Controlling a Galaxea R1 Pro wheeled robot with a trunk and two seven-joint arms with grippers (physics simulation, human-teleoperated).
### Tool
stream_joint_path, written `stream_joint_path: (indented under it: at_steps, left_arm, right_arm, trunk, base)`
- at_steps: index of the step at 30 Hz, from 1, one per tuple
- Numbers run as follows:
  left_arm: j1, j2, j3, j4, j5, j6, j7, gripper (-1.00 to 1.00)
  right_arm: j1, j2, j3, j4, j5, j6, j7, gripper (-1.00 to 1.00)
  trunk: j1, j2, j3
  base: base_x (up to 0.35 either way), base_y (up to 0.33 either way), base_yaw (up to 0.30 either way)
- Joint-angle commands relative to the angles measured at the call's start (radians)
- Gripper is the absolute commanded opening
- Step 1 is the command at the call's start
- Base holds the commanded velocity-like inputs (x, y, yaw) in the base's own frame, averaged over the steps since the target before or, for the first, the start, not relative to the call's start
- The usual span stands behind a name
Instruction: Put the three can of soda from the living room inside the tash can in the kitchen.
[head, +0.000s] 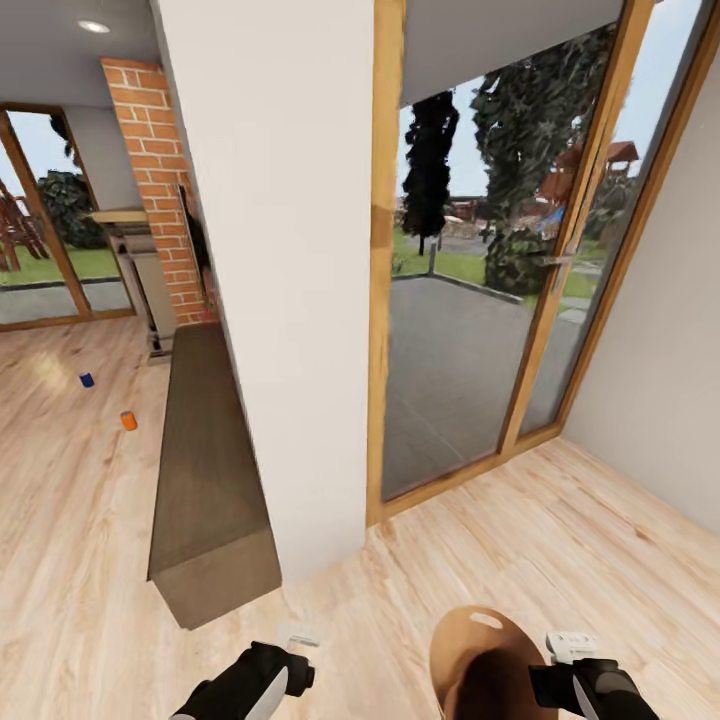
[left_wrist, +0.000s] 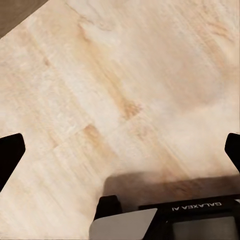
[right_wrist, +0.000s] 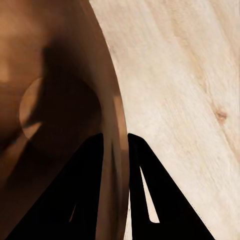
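- The right gripper (right_wrist: 116, 145) pinches the bin (head: 480, 660) by its rim, one finger inside.
- The left gripper (left_wrist: 120, 150) is spread wide, holding nothing, over the wooden floor (left_wrist: 125, 75).
- A blue can (head: 87, 380) and an orange can (head: 128, 421) stand on the floor, far off beside the bench (head: 205, 450).

- The round bucket-like bin (head: 478, 655), at 6 o'clock in the head view, is brown-tan inside.
- The small cylinder can (head: 87, 380) at 9 o'clock is dark blue.
- The small cylinder can (head: 128, 421) beside it is bright orange.
- The plank floor (head: 560, 540) is pale wood with grain.
- The brick column (head: 160, 180) at 11 o'clock is red-orange.
- The long low bench (head: 205, 470) is dark brown.
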Motion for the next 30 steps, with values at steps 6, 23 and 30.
stream_joint_path:
  at_steps: [6, 23, 30]
  left_arm:
    - [0.000, 0.001, 0.001, 0.000, 0.000, 0.000, 0.000, 1.00]
    - [0.000, 0.002, 0.001, -0.001, -0.001, -0.010, 0.000, 1.00]
    - [0.000, 0.002, 0.001, 0.000, -0.001, -0.015, 0.000, 1.00]
  right_arm:
    - [0.000, 0.000, -0.004, 0.005, -0.011, -0.012, 0.009, -1.00]
    - [0.000, -0.001, -0.002, 0.082, -0.008, -0.173, 0.012, -1.00]
    - [0.000, -0.001, -0.001, 0.082, -0.008, -0.175, 0.011, -1.00]
  trunk:
    - [0.000, 0.000, -0.004]
    - [0.000, 0.000, -0.005]
    - [0.000, 0.000, -0.005]
  base:
    - [-0.165, 0.278, 0.172]
    - [-0.014, 0.144, 0.012]
    - [0.000, 0.046, 0.000]
